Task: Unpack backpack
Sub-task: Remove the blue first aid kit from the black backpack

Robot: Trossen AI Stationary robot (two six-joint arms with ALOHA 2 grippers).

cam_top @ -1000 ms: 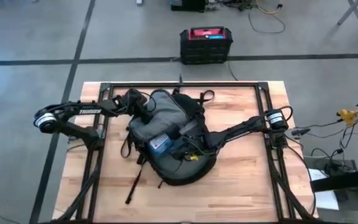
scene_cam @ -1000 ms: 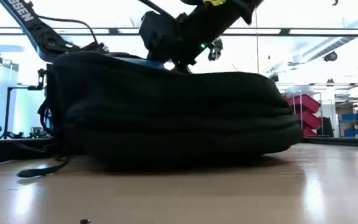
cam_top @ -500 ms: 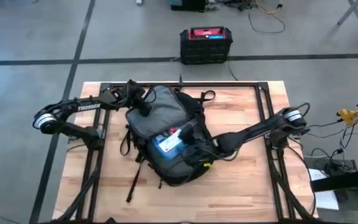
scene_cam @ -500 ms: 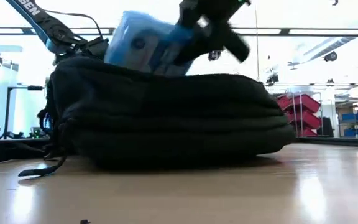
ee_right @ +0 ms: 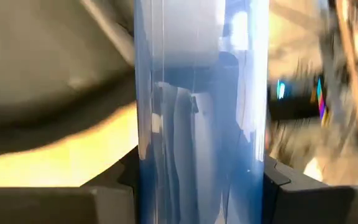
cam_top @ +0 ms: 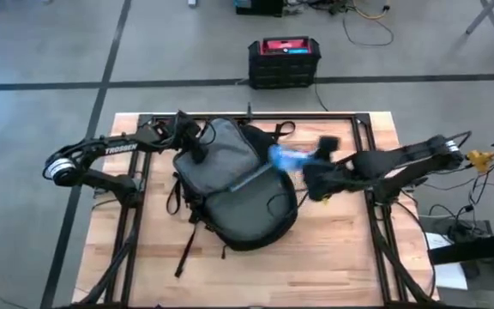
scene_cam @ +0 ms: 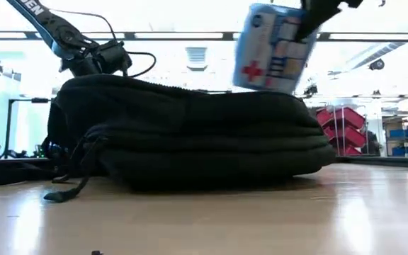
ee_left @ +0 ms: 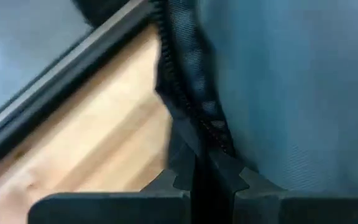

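The black backpack (cam_top: 245, 204) lies flat on the wooden table, its grey-lined flap (cam_top: 221, 154) turned up at the far left. My left gripper (cam_top: 197, 148) is shut on that flap's edge; the low view shows it above the bag's left end (scene_cam: 96, 57). My right gripper (cam_top: 316, 165) is shut on a blue see-through box (cam_top: 288, 157) with a red cross (scene_cam: 252, 71). The box hangs in the air above the bag's right end. My left gripper pinches the zip edge (ee_left: 194, 134) of the backpack's opened flap between its two fingers. The edge runs away from the fingers along their line, with the grey lining beside it. The flap is held up while the rest of the bag lies on the table. My right gripper pinches the blue box (ee_right: 197, 124) between its two fingers, one finger (ee_right: 126, 180) on each broad side. The arm reaches in from the table's right. The box is lifted clear of the backpack and hangs tilted below the fingers (scene_cam: 275, 46).
A black metal frame (cam_top: 256, 118) runs along the table's far edge and down both sides. Loose black straps (cam_top: 187, 253) trail from the bag toward the near edge. A black box with a red top (cam_top: 284, 60) stands on the floor beyond the table. Bare wood (cam_top: 337, 249) lies near right.
My right gripper has come up out of the backpack's opening with the blue box and gone toward the table's right edge. The box, which lay inside the bag, now hangs clear above its right end. My left gripper has kept its hold on the flap.
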